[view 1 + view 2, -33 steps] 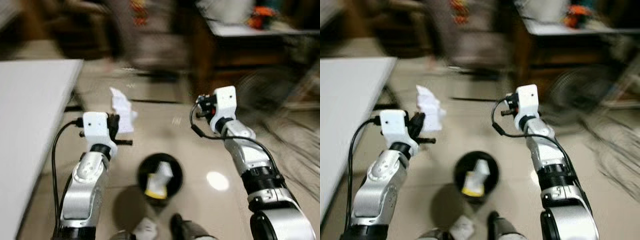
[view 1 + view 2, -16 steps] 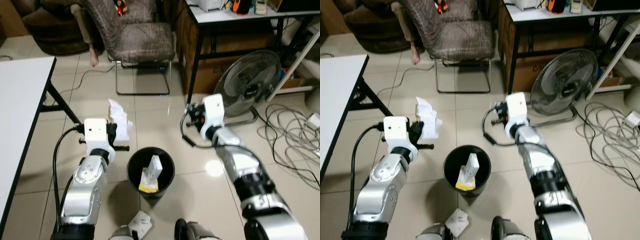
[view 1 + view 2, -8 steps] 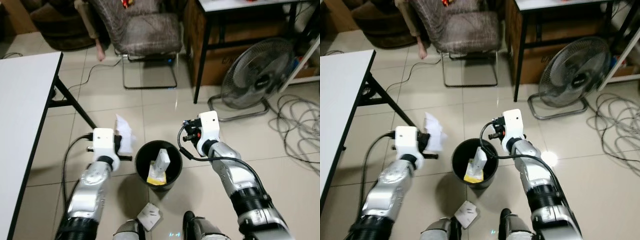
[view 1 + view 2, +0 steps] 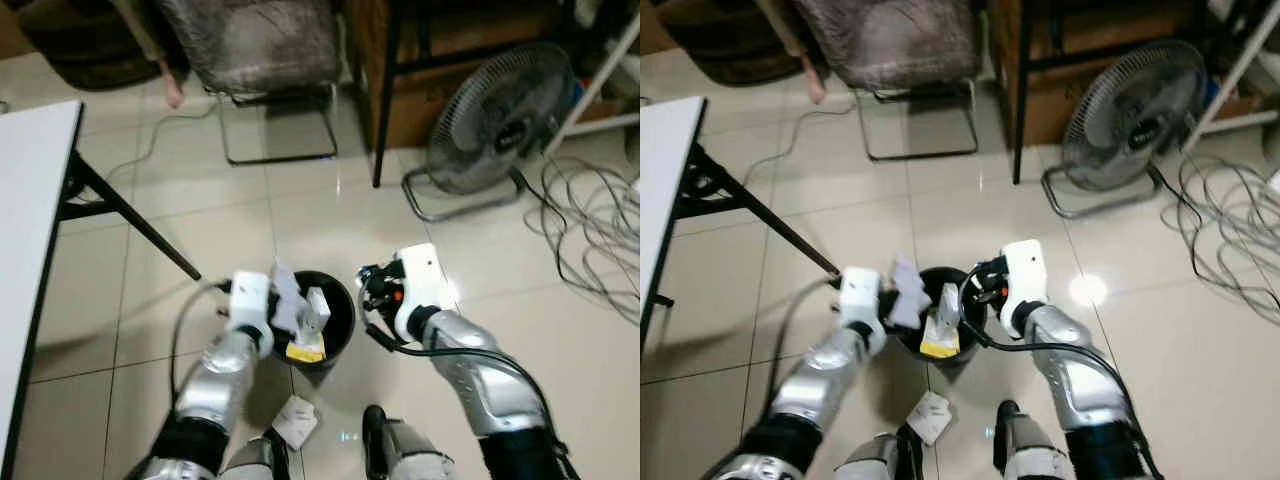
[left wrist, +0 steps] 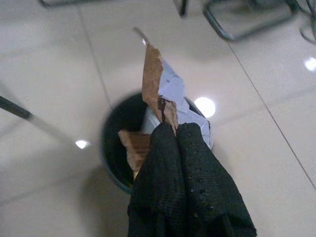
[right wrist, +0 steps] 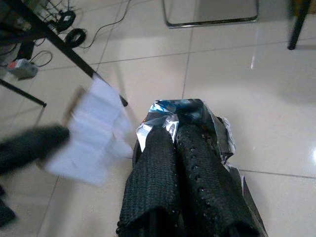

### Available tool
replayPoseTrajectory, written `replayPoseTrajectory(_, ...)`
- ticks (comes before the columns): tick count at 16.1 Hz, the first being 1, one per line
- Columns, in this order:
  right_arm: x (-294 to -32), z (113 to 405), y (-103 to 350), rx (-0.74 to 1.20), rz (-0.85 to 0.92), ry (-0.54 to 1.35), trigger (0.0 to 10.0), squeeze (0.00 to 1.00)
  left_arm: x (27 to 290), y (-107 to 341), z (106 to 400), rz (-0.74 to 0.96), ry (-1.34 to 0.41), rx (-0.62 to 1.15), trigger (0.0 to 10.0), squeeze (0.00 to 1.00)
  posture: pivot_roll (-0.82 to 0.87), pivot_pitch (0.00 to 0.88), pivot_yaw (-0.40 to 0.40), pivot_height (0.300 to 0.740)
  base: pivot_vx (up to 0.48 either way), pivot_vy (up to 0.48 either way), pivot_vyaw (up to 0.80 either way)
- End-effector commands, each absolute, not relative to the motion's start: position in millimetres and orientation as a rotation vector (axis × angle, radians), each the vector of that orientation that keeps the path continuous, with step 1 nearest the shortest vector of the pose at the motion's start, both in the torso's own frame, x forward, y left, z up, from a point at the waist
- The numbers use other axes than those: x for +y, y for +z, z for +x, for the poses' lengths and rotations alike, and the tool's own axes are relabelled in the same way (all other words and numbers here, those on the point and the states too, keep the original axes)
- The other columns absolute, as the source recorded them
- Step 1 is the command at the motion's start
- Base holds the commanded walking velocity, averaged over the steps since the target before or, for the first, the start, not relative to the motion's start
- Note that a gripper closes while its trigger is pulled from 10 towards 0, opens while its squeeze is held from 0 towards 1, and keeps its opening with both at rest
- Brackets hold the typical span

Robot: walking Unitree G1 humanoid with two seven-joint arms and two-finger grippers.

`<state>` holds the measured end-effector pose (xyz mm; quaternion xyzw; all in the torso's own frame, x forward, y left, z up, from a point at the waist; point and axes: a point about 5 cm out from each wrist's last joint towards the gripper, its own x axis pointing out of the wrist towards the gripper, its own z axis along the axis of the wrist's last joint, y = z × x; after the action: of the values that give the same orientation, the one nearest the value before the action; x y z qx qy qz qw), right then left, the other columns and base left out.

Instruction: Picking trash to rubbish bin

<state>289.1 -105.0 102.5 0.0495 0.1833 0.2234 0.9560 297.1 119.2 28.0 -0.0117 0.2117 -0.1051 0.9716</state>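
Your left end effector has moved from beside the bin to over its rim, fingers shut on the paper. Right end effector, just beside the bin, clamps a foil wrapper. Release looks next, imo.

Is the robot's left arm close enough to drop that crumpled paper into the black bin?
Probably yes: the left gripper holds the crumpled paper right over the bin's open mouth, nothing between them.
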Motion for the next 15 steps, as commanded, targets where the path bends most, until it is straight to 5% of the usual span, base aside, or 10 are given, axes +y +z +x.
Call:
replayPoseTrajectory(1, -103.6, 284.2, 106.2, 0.386, 0.116, 0.453, 10.0, 0.00, 118.1, 19.9, 293.3, -0.010, -0.231, 0.455, 0.0, 0.00, -0.27, 0.342, 0.096, 0.740, 0.000, 0.000, 0.00)
replayPoseTrajectory(7, -110.0, 258.9, 119.3, 0.429, 0.111, 0.448, 10.0, 0.00, 103.8, 15.7, 302.0, -0.002, -0.243, 0.427, 0.0, 0.00, -0.34, 0.365, 0.091, 0.740, 0.000, 0.000, 0.00)
replayPoseTrajectory(15, -106.0, 258.1, 126.2, 0.444, 0.117, 0.447, 10.0, 0.00, 156.2, 25.3, 319.4, 0.068, -0.057, 0.380, 0.0, 0.00, -0.32, 0.366, 0.085, 0.740, 0.000, 0.000, 0.00)
